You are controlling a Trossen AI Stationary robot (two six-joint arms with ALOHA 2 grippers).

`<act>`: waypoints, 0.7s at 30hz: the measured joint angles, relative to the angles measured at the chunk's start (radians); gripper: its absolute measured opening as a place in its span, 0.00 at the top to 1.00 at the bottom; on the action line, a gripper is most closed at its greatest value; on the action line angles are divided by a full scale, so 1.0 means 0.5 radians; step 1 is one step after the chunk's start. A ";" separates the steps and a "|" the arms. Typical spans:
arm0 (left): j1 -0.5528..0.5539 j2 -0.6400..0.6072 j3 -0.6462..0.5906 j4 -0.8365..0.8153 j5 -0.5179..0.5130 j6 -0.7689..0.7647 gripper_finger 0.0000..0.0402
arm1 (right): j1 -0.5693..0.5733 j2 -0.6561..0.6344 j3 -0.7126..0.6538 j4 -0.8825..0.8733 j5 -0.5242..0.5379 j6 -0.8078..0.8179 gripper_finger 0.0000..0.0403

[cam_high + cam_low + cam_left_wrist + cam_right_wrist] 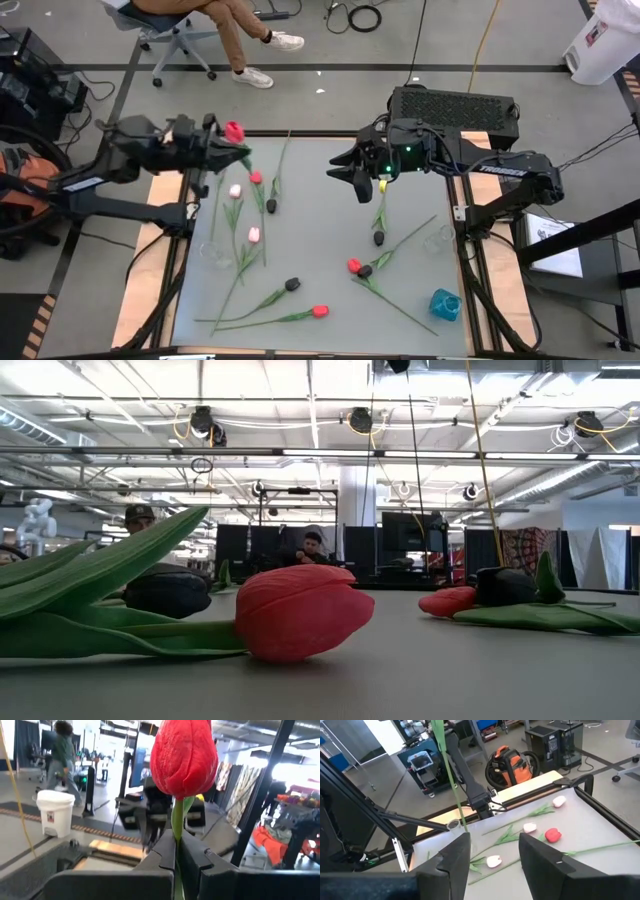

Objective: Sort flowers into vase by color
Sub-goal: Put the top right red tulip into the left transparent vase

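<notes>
**Red tulip clamped by the left gripper, right gripper parted over the table**

High view: the left gripper (pixel 222 146) is seen at the table's (pixel 320 265) far left corner, closed on the stem of a red tulip (pixel 234 131), whose head stands clear of the fingers. In the left wrist view the same red tulip (pixel 183 755) is shown upright, its green stem pinched between the two dark fingers (pixel 167 851).

The right gripper (pixel 357 180) is held above the far middle of the table with its fingers apart; a thin green stem (pixel 449 775) is seen just beside one of its fingers (pixel 451 857) in the right wrist view, and whether they touch cannot be told.

The other flowers (pixel 262 240) are left lying scattered on the table: pink, red and black heads. A teal object (pixel 444 304) is seen near the right front corner.
</notes>
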 joint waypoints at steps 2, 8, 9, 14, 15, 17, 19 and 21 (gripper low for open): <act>0.000 -0.057 0.000 -0.128 0.017 0.004 0.99 | 0.000 0.000 0.000 -0.001 -0.001 0.000 0.60; 0.000 -0.222 0.000 -0.338 0.302 0.140 0.99 | 0.001 0.000 -0.001 -0.001 -0.002 0.000 0.60; 0.001 -0.252 0.000 -0.360 0.366 0.189 0.99 | 0.001 0.000 -0.001 -0.001 -0.002 0.000 0.60; 0.000 -0.393 0.000 -0.393 0.705 0.204 0.97 | 0.001 0.000 -0.001 -0.001 -0.002 0.000 0.60; 0.000 -0.409 0.002 -0.388 0.792 0.191 0.97 | 0.001 0.000 -0.001 -0.001 -0.002 0.000 0.60; 0.000 -0.426 0.002 -0.393 0.899 0.131 0.98 | 0.001 0.000 -0.001 -0.001 -0.002 0.000 0.60; 0.000 -0.430 0.002 -0.398 0.977 0.025 0.99 | 0.001 0.000 -0.001 -0.001 -0.002 0.000 0.60; 0.001 -0.441 0.002 -0.402 1.081 -0.004 0.99 | 0.001 0.000 -0.001 -0.001 -0.002 0.000 0.60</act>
